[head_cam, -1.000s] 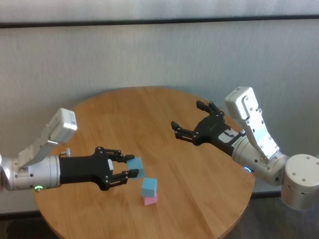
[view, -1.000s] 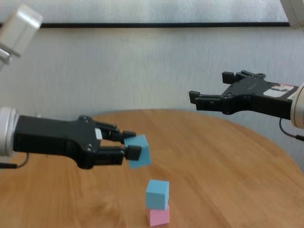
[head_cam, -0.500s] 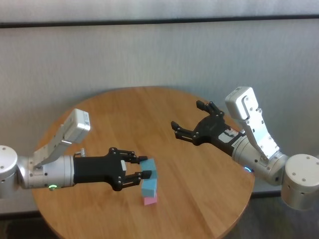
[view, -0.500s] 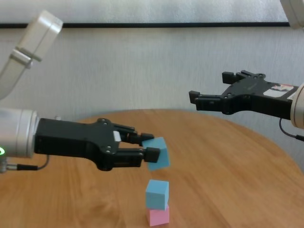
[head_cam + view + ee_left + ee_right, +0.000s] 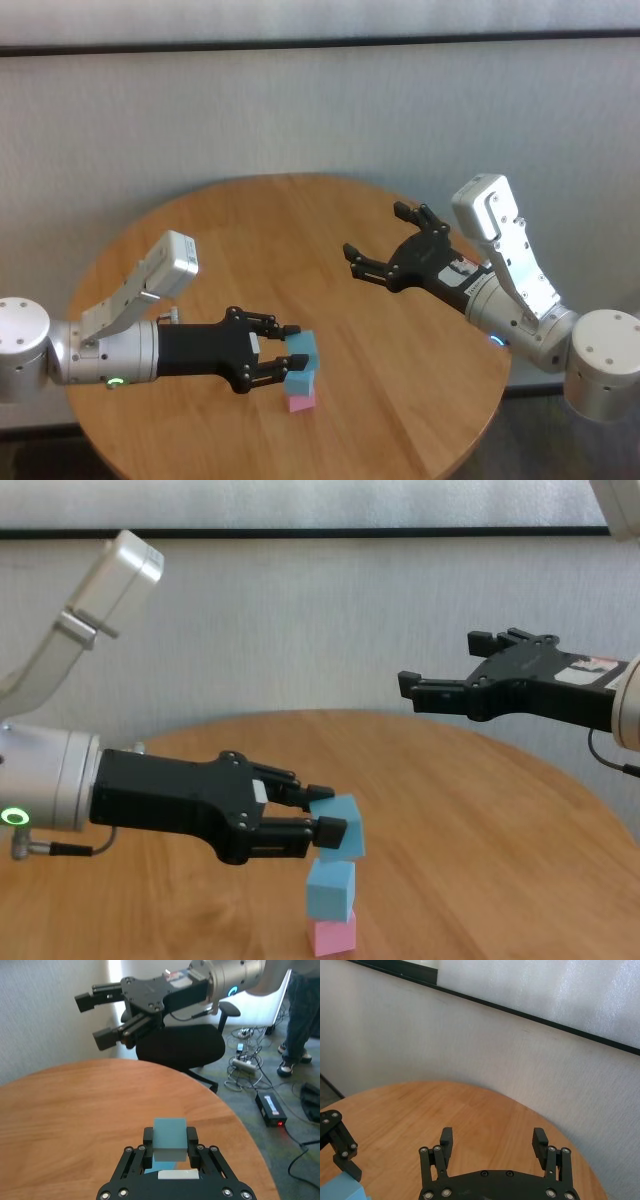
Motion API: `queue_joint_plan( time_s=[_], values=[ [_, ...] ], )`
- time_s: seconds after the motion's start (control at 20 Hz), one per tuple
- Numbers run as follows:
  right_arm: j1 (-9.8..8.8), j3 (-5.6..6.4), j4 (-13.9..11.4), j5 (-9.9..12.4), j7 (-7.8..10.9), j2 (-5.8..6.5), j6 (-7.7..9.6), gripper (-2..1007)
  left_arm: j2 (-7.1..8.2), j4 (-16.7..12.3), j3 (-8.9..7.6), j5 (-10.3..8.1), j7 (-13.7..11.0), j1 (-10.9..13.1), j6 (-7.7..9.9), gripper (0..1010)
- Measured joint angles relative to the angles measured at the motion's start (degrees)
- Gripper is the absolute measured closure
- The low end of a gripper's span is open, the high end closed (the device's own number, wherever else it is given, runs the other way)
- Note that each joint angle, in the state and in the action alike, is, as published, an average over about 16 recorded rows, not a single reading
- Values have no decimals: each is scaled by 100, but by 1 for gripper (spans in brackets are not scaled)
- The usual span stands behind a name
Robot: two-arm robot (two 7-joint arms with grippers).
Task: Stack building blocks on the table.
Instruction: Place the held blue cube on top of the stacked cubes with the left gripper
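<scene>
While the left gripper [image 5: 325,820] is gripping a light blue matte cube [image 5: 342,825] tilted over the blue-on-pink stack [image 5: 331,910] near the round wooden table's [image 5: 300,220] near edge, seemingly not seated, the right gripper [image 5: 440,685] is hovering open.

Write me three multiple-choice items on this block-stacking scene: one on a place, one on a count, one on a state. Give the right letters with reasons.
1. Where is the held blue block?
A. Just above the two stacked blocks
B. At the table's far edge
C. In the right hand

2. How many blocks are in view?
A. Two
B. Three
C. Five

3. What state is the right hand in?
A. Shut on a block
B. Open, holding nothing
C. Resting on the table

Answers: 1 A, the left hand holds it over the lower blue block on the pink block. 2 B, one pink, two blue. 3 B, fingers spread in the air above the table.
</scene>
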Motion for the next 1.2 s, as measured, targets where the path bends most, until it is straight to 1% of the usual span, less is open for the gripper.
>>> queue_joint_plan(
  time_s=[0.5, 1.2],
  values=[
    [0, 0, 0, 0, 0, 0, 0, 4, 38, 139, 203, 109, 103, -101, -92, 603],
    [0, 0, 0, 0, 0, 0, 0, 4, -27, 438, 429, 159, 261, -301, -187, 603]
  ],
)
